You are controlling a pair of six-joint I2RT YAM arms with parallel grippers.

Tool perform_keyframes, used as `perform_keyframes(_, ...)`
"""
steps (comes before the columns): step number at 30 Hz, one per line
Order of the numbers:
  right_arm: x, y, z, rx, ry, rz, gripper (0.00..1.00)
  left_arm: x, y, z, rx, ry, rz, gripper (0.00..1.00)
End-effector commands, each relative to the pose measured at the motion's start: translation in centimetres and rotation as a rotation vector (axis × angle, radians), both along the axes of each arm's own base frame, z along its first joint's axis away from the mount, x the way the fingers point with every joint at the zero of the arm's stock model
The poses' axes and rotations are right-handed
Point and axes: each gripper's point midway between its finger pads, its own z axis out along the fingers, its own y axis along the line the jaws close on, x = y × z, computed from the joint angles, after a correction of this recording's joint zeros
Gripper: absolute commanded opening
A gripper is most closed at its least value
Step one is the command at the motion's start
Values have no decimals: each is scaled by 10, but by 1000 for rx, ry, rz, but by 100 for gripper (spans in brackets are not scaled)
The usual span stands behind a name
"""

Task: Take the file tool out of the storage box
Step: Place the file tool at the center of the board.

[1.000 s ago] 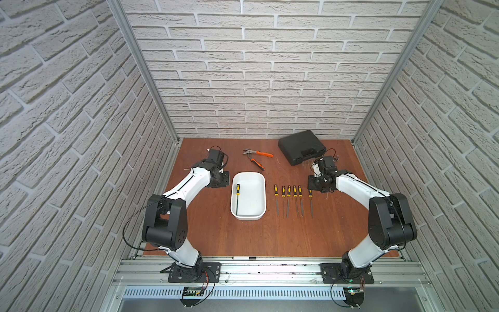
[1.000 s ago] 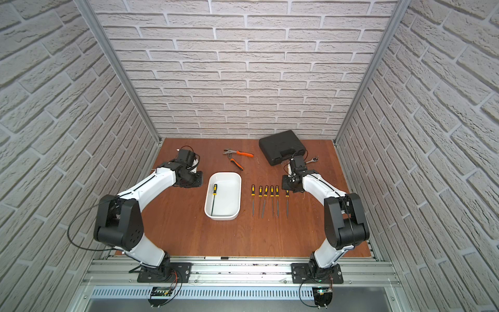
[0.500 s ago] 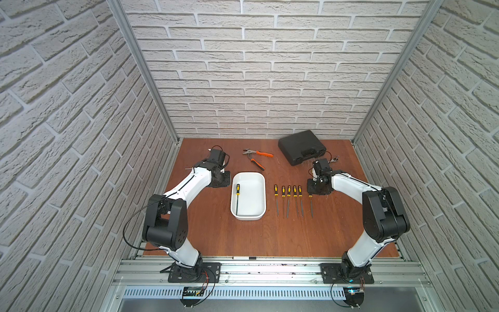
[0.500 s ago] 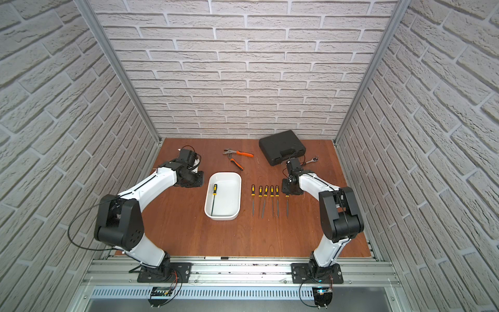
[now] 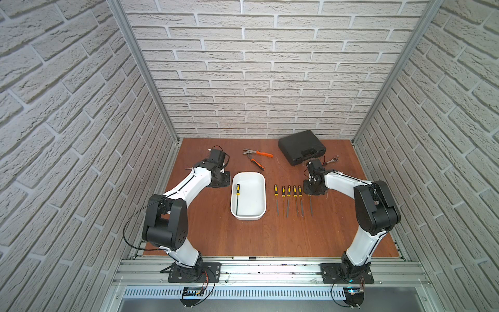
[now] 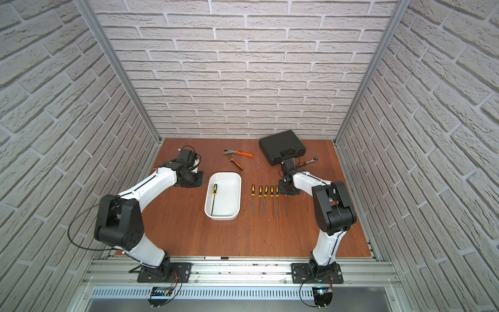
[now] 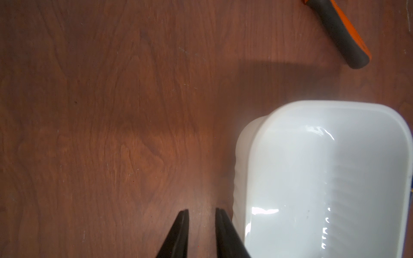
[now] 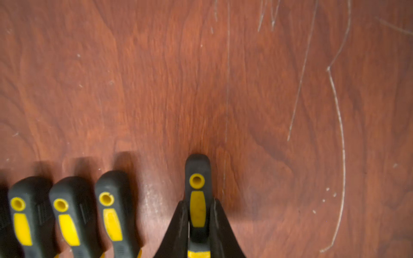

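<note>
Right of the box (image 5: 248, 215), past the row (image 5: 288, 198), your right gripper (image 8: 199, 202) has jaws clamped on the outer file (image 8: 197, 169), probably squaring it. One file (image 5: 237, 200) lies inside along the left wall; left gripper (image 7: 201, 211) sits just outside, jaws slightly apart, empty.

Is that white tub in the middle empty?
No, in a top view one yellow-handled file lies inside the white tub.

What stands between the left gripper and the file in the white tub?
Only the low wall of the white plastic rectangular tub: the left gripper is outside its corner; the yellow-handled metal file lies uncovered inside.
</note>
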Motion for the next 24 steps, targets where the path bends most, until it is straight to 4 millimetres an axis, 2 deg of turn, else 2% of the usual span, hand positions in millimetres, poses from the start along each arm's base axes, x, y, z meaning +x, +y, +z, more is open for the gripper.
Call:
perform_keyframes(1,7,8,3,0,-16,-16,7,-3,1,1,11,-1,-7,28)
perform_keyframes(8,14,16,5,0,-27,-17,7,-3,1,3,14,-5,-10,28)
perform_keyframes(14,8,14,0,-9,-10,-11,13,-5,4,1,14,-3,-5,28)
perform_keyframes(15,7,14,0,-9,-9,-13,15,-6,4,0,16,-1,-5,28)
perform_keyframes(18,5,12,3,-14,-12,-13,35,-6,4,0,13,-2,-3,28)
perform_keyframes(20,6,12,10,-16,-23,-14,44,-5,4,1,11,-5,-4,28)
perform_keyframes(24,14,10,45,-68,-72,2,48,-4,4,3,10,-10,-2,28)
